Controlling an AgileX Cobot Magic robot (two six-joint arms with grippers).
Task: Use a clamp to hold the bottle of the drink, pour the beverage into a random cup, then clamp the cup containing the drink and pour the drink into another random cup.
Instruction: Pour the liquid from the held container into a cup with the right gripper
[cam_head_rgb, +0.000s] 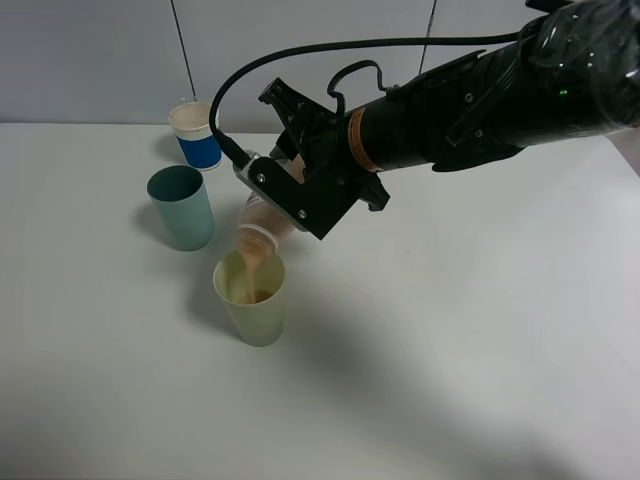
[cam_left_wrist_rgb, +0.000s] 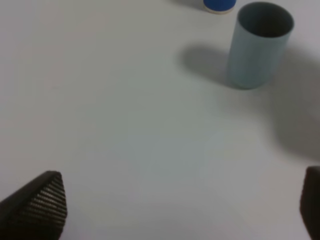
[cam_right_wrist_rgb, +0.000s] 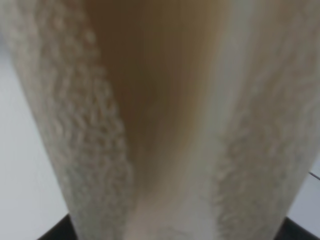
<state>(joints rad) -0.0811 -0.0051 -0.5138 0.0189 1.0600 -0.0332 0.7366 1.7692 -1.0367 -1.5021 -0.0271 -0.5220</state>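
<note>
Bottle (cam_head_rgb: 262, 222) tipped over the yellow-green tumbler (cam_head_rgb: 252, 300), pouring.
The left gripper (cam_left_wrist_rgb: 172, 205) hangs wide open near the teal tumbler (cam_head_rgb: 181, 206); beverage (cam_head_rgb: 247, 272) streams into the yellow-green tumbler from the bottle, pinched neck-down between the right clamp (cam_head_rgb: 285, 185)'s closed jaws.

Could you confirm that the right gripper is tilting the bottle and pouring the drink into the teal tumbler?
Not quite: the right gripper tilts the bottle over the pale yellow-green tumbler, and the drink lands there; the exterior high view shows it.

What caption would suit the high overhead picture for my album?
Right gripper tips the bottle, pouring tan beverage into the yellow-green cup near a teal cup.
</note>
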